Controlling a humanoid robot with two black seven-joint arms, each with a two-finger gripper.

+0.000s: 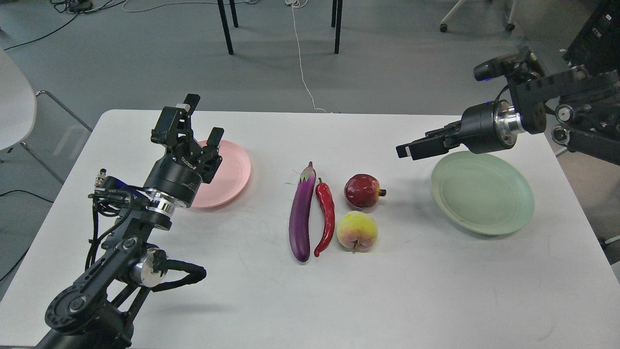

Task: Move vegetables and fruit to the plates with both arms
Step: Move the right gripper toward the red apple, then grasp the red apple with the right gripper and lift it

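Your table (242,291): eggplant (302,213), chili (326,218), pomegranate (363,191), peach (357,230) centre. Pink plate (235,169) at 9 o'clock beneath open left gripper (203,116); green plate (484,194) at 3 o'clock, right gripper (411,148) state unclear.

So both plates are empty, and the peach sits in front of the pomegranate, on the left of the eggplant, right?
Not quite. The head view shows the peach on the right of the eggplant, with the chili pepper between them. The rest holds: it sits in front of the pomegranate, and the pink plate and green plate are empty.
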